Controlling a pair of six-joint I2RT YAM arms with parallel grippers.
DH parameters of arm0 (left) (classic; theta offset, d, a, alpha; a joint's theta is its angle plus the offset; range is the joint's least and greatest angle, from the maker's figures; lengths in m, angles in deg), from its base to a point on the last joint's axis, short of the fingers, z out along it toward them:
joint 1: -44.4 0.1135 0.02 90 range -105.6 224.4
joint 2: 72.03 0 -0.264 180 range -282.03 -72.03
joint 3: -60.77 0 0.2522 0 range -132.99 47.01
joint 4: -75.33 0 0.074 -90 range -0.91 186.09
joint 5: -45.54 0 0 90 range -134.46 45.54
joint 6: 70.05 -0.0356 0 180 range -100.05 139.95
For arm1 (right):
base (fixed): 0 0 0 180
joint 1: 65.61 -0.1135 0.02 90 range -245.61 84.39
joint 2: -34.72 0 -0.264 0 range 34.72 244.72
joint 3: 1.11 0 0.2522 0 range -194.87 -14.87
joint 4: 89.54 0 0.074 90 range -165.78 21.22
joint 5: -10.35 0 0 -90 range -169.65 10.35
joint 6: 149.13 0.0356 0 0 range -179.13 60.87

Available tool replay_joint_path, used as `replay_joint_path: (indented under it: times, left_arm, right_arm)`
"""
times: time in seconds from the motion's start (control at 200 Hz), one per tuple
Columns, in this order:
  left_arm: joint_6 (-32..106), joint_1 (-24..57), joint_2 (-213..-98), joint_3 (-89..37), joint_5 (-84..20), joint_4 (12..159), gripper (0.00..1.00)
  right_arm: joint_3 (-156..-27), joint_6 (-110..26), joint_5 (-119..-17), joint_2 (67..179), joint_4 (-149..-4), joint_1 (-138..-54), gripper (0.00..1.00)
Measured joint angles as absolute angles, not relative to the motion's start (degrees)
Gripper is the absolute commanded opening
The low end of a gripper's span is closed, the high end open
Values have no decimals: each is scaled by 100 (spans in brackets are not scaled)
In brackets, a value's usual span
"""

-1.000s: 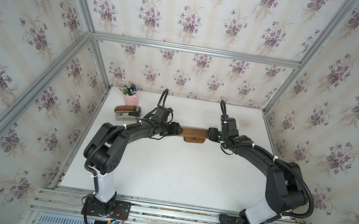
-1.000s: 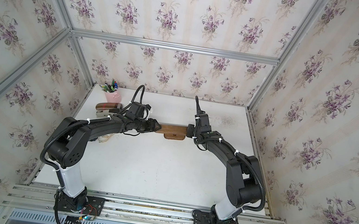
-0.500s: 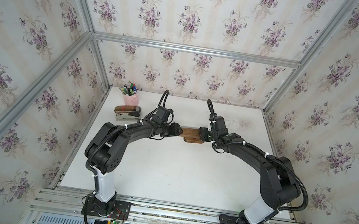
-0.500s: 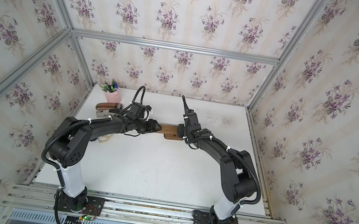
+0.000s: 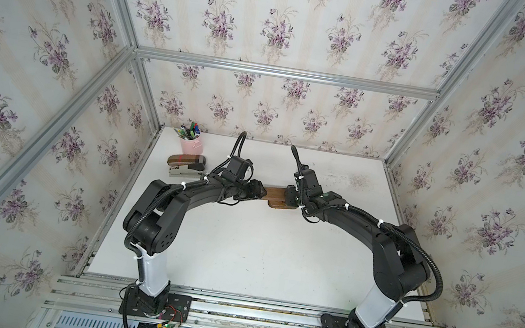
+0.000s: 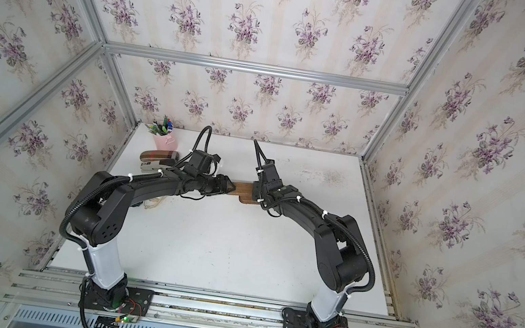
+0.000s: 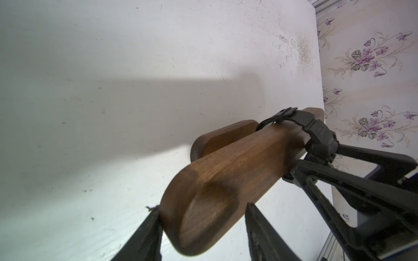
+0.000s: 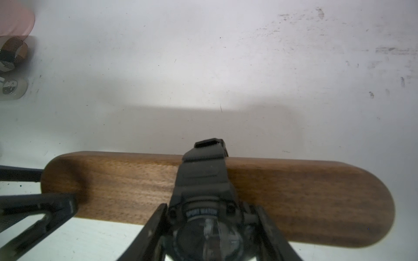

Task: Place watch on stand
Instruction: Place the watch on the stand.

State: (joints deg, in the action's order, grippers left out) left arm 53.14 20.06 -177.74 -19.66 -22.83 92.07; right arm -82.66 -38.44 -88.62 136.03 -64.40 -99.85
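The stand is a dark brown wooden bar on an oval foot, at mid-table toward the back. My left gripper is shut on the bar's rounded left end, one finger on each side. The black watch has its strap looped around the bar near its middle. My right gripper is shut on the watch case, its fingers on both sides of the dial. In both top views the right gripper mostly hides the watch.
A pink cup of pens, a brown plaid case and a grey stapler stand at the back left, close behind my left arm. The white table is walled in by papered panels and metal posts on three sides.
My right gripper has slid left along the bar with the watch, from the bar's right end to near its middle. The left gripper has stayed at the left end.
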Motion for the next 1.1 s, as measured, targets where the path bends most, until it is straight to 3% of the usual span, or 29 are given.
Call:
replay_joint_path:
  times: [0.255, 0.49, 0.669, 1.104]
  left_arm:
    - [5336, 2002, -17656, -1920, -2281, 9205, 60]
    - [5329, 2002, -17460, -1916, -2381, 9382, 66]
    - [5288, 2021, -16972, -1846, -2703, 9723, 76]
    - [5203, 2828, -14376, -777, -4294, 11489, 78]
  right_arm:
    - [-8268, -3785, -8831, 13582, -6401, -10007, 71]
    - [-8249, -3733, -8766, 13415, -6237, -10009, 77]
    - [-8155, -3711, -8720, 12935, -6097, -10009, 99]
    - [-6660, -3851, -8637, 11072, -6244, -10009, 93]
